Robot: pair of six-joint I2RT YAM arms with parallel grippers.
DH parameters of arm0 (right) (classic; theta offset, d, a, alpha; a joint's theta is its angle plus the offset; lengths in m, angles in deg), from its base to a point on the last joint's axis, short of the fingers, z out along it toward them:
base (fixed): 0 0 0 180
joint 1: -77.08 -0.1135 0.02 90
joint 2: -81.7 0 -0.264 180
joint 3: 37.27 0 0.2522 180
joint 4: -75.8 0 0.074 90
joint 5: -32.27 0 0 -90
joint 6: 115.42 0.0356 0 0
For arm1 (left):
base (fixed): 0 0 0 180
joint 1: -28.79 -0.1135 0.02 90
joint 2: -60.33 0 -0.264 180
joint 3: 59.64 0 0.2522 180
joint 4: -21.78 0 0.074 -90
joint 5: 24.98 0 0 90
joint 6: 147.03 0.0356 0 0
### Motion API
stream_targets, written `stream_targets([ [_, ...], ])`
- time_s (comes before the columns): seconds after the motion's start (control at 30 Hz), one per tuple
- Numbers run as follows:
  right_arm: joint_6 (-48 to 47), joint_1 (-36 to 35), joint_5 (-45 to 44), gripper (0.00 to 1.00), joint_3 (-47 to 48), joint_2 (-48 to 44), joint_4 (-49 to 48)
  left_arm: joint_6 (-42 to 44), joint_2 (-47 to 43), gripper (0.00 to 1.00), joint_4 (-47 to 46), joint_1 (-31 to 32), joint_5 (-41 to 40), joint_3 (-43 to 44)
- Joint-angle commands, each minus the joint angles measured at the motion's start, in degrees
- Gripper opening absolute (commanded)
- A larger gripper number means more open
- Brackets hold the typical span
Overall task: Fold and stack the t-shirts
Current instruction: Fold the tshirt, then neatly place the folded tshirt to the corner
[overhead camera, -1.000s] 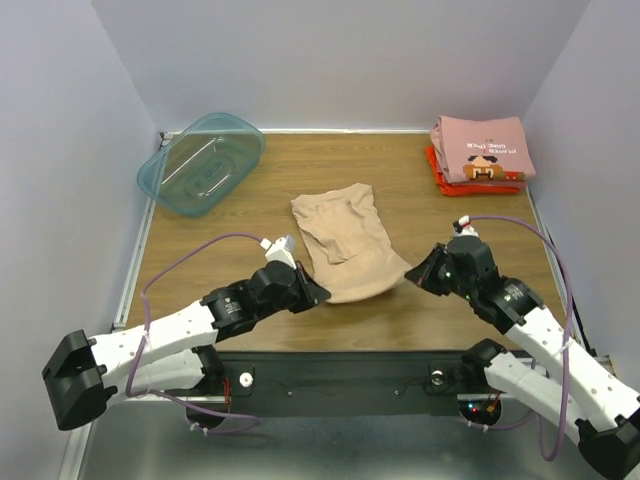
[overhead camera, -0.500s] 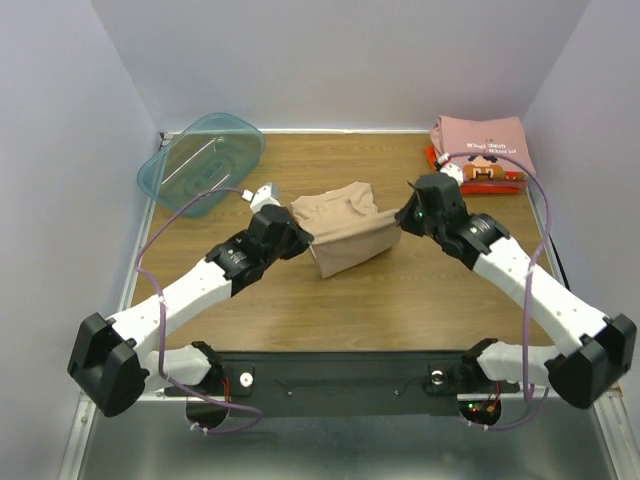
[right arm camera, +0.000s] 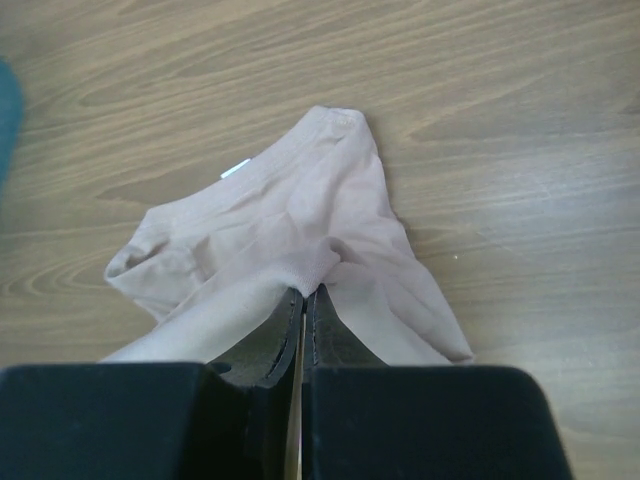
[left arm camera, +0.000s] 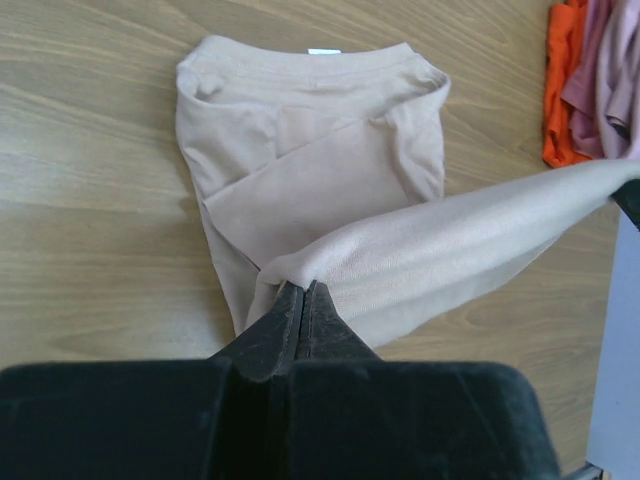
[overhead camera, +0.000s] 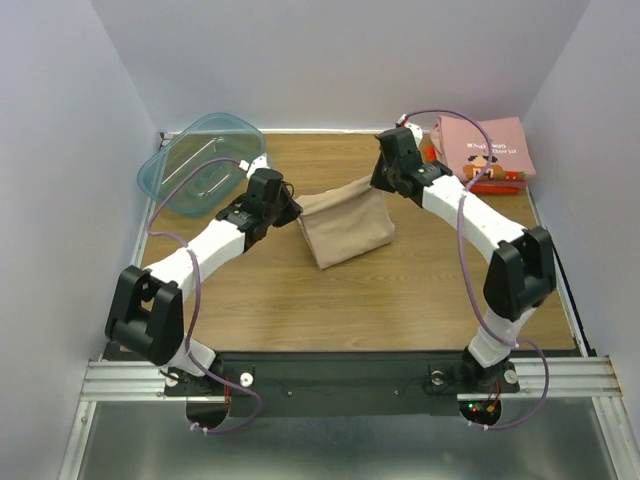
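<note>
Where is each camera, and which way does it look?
Top external: high above and behind the arms, looking down on the table. Both arms show, with the left claw and right claw pinching the tan shirt.
Left wrist: on the left arm's wrist, looking down past the left fingers at the shirt and table.
Right wrist: on the right arm's wrist, looking down past the right fingers at the same shirt.
Shared: all three see the tan shirt. Top and left wrist both see the orange shirt.

A t-shirt [overhead camera: 348, 228] lies mid-tabletop [overhead camera: 260, 300], its raised edge stretched between the left end effector [overhead camera: 296, 210] and the right end effector [overhead camera: 376, 183]. A tub [overhead camera: 200, 163] sits far left. Two folded t-shirts [overhead camera: 482, 150] are stacked far right.
</note>
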Motion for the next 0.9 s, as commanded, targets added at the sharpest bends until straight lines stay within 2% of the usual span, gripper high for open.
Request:
stream_targets([
  [0.0,-2.2,3.0,2.2,0.0,6.8,6.2,-2.8,3.2,4.1,0.0,-2.3,-3.1,1.6,4.7],
  [0.17,-2.7,5.1,6.8,0.01,11.7,15.2,-3.3,4.2,13.6,0.0,-1.0,-5.4,-0.8,12.2],
  [0.23,-3.9,5.8,8.5,0.05,15.6,19.9,-3.4,5.0,18.0,0.0,0.2,-6.0,-0.8,15.3],
  [0.27,-5.7,5.9,9.1,0.12,17.2,21.5,-3.4,5.2,19.2,0.13,1.3,-6.1,-1.1,17.9],
  [0.33,-8.0,6.3,11.3,0.29,20.6,23.2,-3.3,5.7,21.4,0.54,1.9,-6.6,-1.2,19.6],
  [0.37,-10.1,6.5,12.2,0.58,21.1,24.0,-3.4,6.1,21.7,0.98,2.5,-6.7,-0.3,21.0],
  [0.47,-11.7,6.8,13.4,0.84,19.6,22.8,-3.3,6.2,20.9,0.99,2.3,-6.7,-0.2,20.5],
  [0.57,-12.8,6.9,14.1,1.0,15.1,19.4,-3.4,5.5,18.0,0.99,1.4,-6.6,0.2,17.2],
  [0.73,-15.6,7.0,20.3,1.0,7.2,14.6,-4.6,5.0,10.6,0.99,0.1,-6.2,2.6,8.5],
  [0.87,-17.3,7.1,22.0,0.97,-0.5,13.3,-7.0,3.3,2.9,0.99,-2.1,-4.8,2.7,-5.0],
])
